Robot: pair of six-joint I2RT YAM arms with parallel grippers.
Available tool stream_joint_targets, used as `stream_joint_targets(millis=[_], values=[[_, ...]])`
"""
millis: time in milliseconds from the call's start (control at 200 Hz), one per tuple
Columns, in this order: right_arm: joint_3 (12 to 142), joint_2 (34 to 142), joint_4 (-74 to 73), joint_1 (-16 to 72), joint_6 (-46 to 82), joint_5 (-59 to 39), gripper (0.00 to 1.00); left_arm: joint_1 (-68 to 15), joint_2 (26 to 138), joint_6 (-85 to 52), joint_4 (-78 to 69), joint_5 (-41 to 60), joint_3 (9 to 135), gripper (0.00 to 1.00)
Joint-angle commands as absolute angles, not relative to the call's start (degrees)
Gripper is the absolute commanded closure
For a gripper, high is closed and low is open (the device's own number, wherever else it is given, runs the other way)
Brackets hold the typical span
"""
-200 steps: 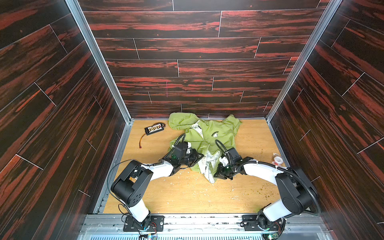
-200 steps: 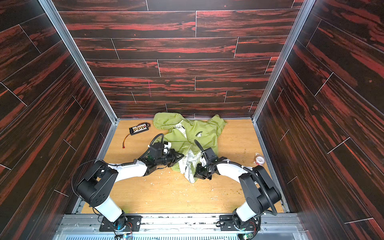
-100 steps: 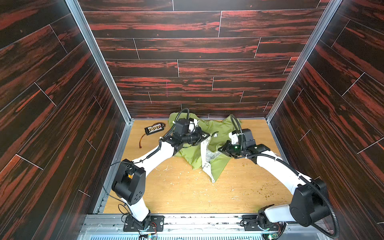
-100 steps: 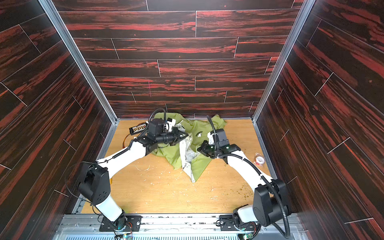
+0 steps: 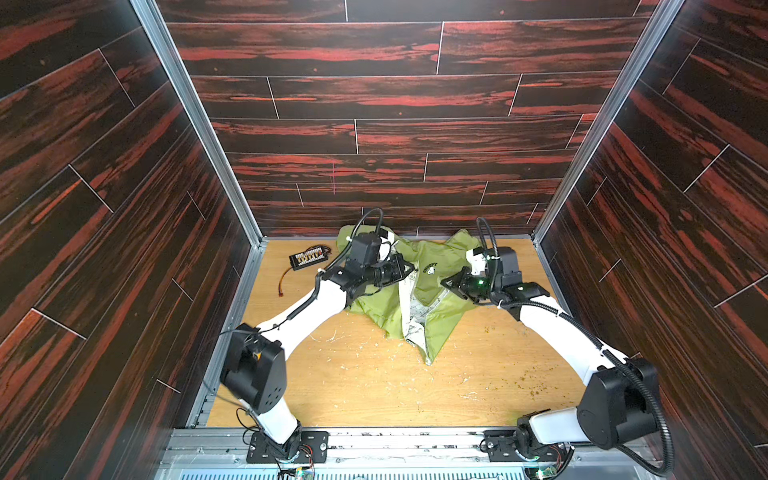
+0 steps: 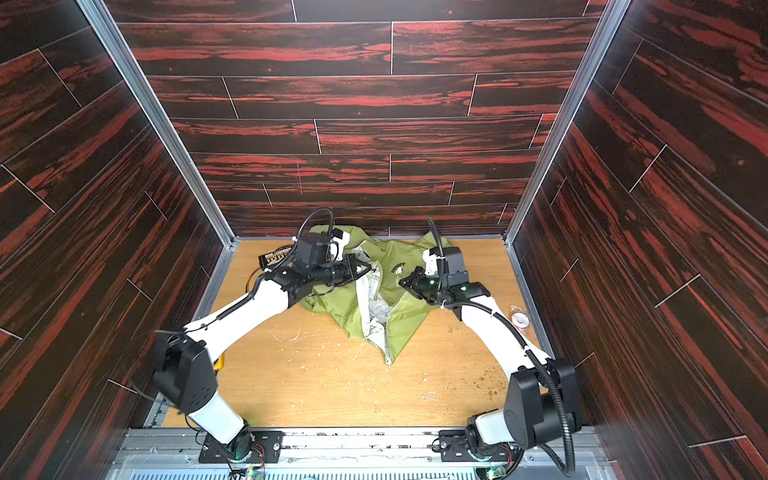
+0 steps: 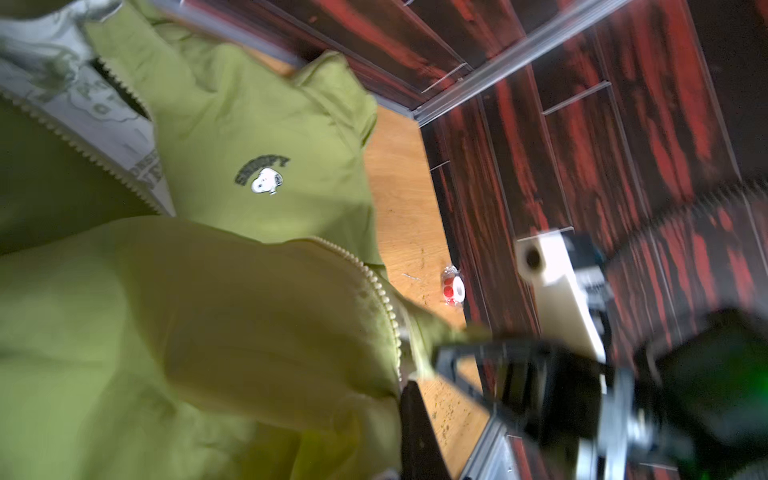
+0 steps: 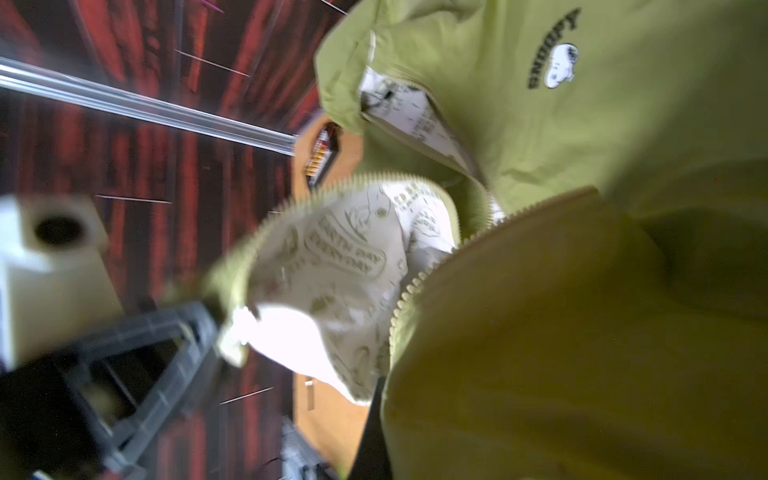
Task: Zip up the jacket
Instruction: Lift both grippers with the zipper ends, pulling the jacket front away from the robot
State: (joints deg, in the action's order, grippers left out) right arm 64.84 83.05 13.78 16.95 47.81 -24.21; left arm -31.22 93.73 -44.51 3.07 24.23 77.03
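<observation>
While left hand (image 5: 410, 269) and right hand (image 5: 445, 284) pinch the jacket (image 5: 446, 318), its chest logo (image 5: 430, 268) reads SNOOPY.

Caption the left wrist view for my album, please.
Right tool pinches the open green jacket at its zipper edge, Snoopy logo showing.

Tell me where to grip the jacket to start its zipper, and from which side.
Pinch the jacket at its low tip, where the two toothed front edges seem to converge on the table. Come from the robot's own side: the tip points that way, with open wood around it.
</observation>
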Motion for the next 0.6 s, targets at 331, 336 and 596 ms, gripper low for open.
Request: stream_joint_targets(millis=[331, 336, 596], values=[[62.58, 81.47, -12.07, 15.93, 62.46, -31.47, 1.00, -29.69, 94.92, -62.63, -39.57, 27.79, 68.08, 1.00], [62.49, 81.47, -12.41, 15.92, 62.61, -31.43, 1.00, -29.65, 94.97, -62.87, -40.04, 27.83, 68.01, 1.00], [61.62, 80.34, -24.12, 18.34, 64.80, -28.39, 1.00, -29.68, 97.50, -71.59, -55.15, 29.03, 67.77, 1.00]])
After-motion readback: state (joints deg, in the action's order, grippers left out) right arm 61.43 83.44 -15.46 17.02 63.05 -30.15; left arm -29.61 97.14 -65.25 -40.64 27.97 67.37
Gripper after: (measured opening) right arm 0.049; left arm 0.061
